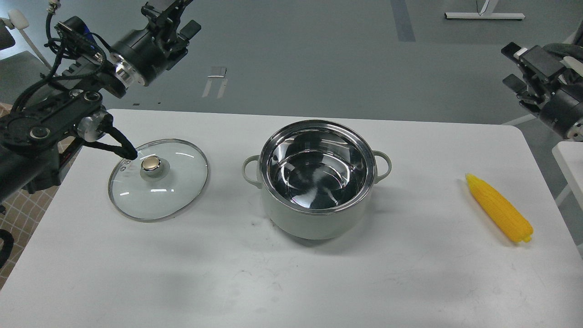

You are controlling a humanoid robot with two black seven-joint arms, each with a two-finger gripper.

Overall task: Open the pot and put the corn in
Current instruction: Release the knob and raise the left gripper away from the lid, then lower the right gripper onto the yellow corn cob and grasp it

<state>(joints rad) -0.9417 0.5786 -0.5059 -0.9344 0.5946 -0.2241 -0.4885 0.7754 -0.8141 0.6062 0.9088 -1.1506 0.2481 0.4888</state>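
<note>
Left pincer (175,18) up high, grip unreadable, right pincer (517,68) spread and empty, corn (499,208) on bench (291,273) just below it, open pot (317,180) well left

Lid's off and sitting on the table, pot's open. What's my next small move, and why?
Probably bring the right gripper down toward the corn. The pot is open and empty, its lid lies to its left, and the corn lies untouched on the table's right side, nearest that arm.

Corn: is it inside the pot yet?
No, the corn lies on the table right of the pot, whose steel inside is empty.
</note>
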